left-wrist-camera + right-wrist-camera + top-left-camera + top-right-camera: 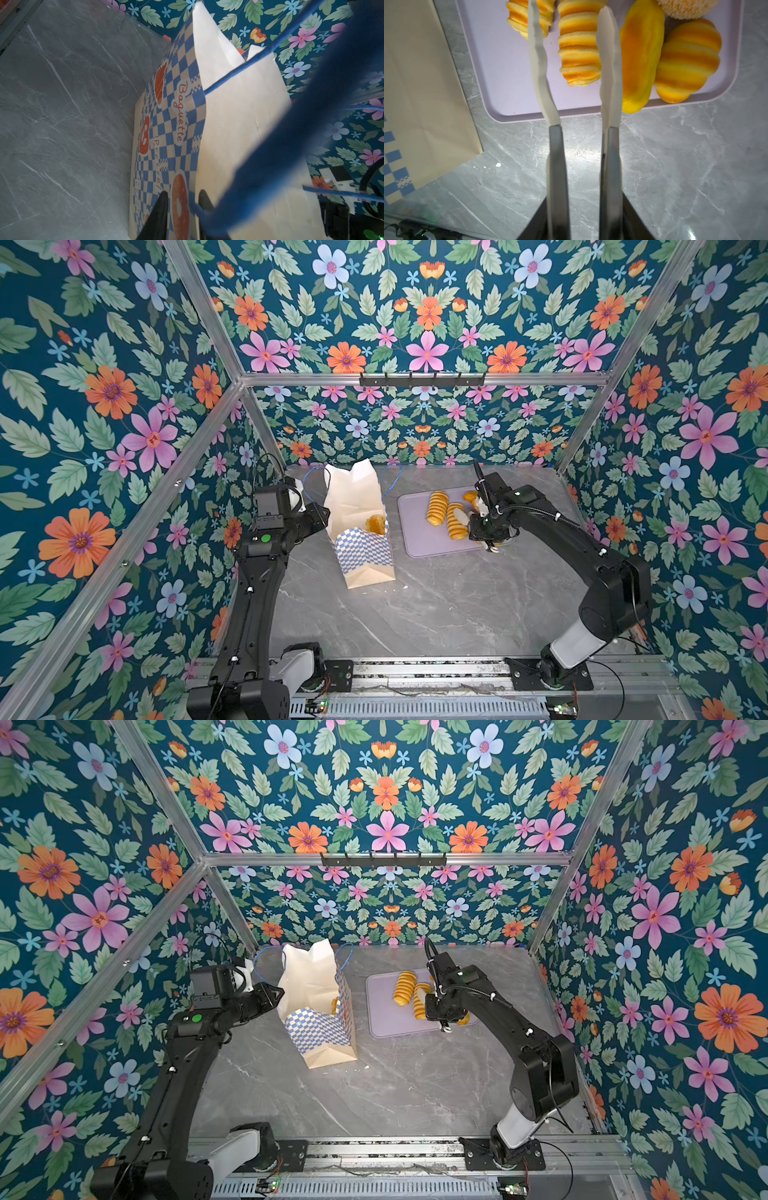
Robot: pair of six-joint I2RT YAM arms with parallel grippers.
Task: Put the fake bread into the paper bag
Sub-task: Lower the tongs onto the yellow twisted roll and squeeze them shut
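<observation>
Bearing several fake bread, one tray, one bag

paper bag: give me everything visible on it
The paper bag is cream paper with a blue-and-white chequered band, orange pastry prints and blue cord handles. It stands upright, mouth open, on the grey table, left of the lilac tray in both top views. One fake bread lies inside. The left hand straddles its wall.

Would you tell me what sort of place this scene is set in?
Most likely a staged robot test cell, not a real kitchen: an aluminium frame holds floral wallpaper panels around a marble-look tabletop, and two robot arms are mounted on a rail at its front edge.
</observation>
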